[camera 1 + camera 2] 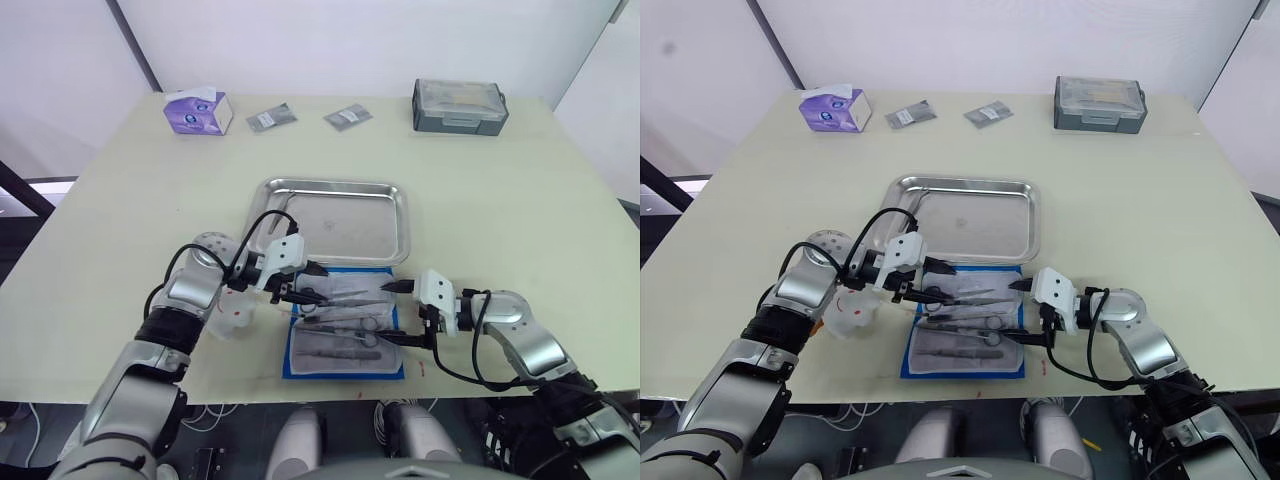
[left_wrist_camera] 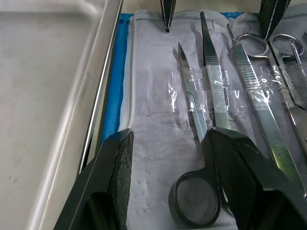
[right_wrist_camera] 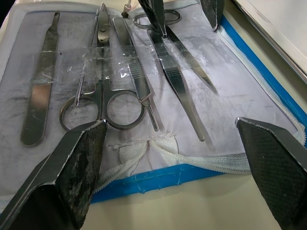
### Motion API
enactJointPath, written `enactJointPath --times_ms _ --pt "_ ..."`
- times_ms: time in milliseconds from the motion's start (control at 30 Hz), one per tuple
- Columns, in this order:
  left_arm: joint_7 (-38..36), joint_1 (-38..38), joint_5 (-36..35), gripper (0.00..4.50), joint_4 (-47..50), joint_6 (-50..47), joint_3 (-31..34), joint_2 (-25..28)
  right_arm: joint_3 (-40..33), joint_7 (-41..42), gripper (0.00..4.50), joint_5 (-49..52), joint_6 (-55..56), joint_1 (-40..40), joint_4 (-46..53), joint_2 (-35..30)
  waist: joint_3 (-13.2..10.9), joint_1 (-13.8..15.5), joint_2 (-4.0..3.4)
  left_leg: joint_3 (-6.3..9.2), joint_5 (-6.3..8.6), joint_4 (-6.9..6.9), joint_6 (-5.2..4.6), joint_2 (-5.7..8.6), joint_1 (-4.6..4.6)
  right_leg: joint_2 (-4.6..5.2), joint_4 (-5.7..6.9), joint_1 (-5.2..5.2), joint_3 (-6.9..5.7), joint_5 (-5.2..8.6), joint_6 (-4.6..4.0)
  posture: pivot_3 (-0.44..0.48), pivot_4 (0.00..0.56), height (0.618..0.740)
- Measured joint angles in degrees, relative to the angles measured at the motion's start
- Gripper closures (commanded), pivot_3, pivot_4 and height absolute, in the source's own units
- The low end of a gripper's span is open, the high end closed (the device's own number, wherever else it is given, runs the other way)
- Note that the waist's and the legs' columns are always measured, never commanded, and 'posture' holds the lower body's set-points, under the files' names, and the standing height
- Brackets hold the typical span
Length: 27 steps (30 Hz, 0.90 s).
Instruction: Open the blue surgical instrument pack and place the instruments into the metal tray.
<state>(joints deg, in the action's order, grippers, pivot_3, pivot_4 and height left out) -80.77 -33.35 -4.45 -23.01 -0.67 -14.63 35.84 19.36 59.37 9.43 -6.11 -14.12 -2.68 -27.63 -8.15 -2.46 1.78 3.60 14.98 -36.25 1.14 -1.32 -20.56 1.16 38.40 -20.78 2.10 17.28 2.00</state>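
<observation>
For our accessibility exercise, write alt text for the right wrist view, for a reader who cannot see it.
The blue surgical instrument pack lies open on the table, its pale lining holding the instruments under clear tape: ring-handled scissors, tweezers and a flat handle. The right gripper, jaws open wide, frames the pack's near edge; the metal tray borders the far corner.
</observation>
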Motion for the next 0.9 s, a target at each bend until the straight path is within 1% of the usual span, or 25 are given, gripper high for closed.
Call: enactJointPath --times_ms 367,667,767,800,833,867,900 --pt "0.5 -0.5 0.2 1.86 -1.2 1.4 -0.2 -0.3 0.0 -0.2 0.00 0.0 0.0 0.0 0.0 0.0 0.0 0.0 -0.03 -0.01 0.00 0.00 0.00 0.00 0.00 0.00 0.00 0.00 -0.01 0.00 0.00 0.000 0.150 0.734" --pt "0.3 -0.1 0.2 1.86 -0.3 1.1 -0.6 -0.3 0.1 -0.2 0.00 0.0 0.0 0.0 0.0 0.1 0.0 0.0 -0.06 -0.01 0.00 0.00 0.00 0.00 0.01 -0.01 0.00 0.00 0.00 0.00 0.00 0.000 0.150 0.734" --pt "-0.1 0.4 0.1 2.61 0.4 0.8 -0.7 -0.2 0.1 -0.2 0.00 0.0 0.0 0.1 0.0 0.1 0.1 0.0 -0.07 -0.01 0.00 0.00 0.00 0.00 0.01 -0.01 0.00 0.01 0.02 0.00 -0.01 0.000 0.150 0.734" --pt "-0.3 0.7 0.0 3.19 1.0 0.6 -0.8 -0.2 0.1 -0.2 0.00 0.0 0.0 0.1 0.0 0.1 0.1 0.0 -0.07 -0.01 0.00 0.00 0.00 0.00 0.01 -0.01 0.00 0.01 0.02 0.00 -0.01 0.000 0.150 0.734" --pt "-0.5 0.9 -0.1 3.32 1.3 0.4 -1.0 -0.2 0.1 -0.3 0.00 0.0 0.0 0.1 0.0 0.1 0.1 0.0 -0.08 -0.01 0.00 0.00 0.00 -0.01 0.01 -0.01 0.00 0.01 0.02 0.00 -0.01 0.000 0.150 0.734" --pt "-0.5 1.0 -0.1 3.75 1.5 0.3 -1.0 -0.2 0.1 -0.3 0.00 0.0 0.0 0.1 0.0 0.1 0.1 0.0 -0.08 -0.01 0.00 0.00 0.00 -0.01 0.01 -0.01 0.00 0.01 0.02 0.00 -0.01 0.000 0.150 0.734" --pt "-0.5 1.0 -0.1 3.94 1.6 0.2 -1.1 -0.2 0.1 -0.3 0.00 0.0 0.0 0.1 0.0 0.1 0.1 0.0 -0.08 0.00 0.00 0.00 0.00 0.00 0.01 -0.01 0.00 0.01 0.02 0.00 0.00 0.000 0.150 0.734"
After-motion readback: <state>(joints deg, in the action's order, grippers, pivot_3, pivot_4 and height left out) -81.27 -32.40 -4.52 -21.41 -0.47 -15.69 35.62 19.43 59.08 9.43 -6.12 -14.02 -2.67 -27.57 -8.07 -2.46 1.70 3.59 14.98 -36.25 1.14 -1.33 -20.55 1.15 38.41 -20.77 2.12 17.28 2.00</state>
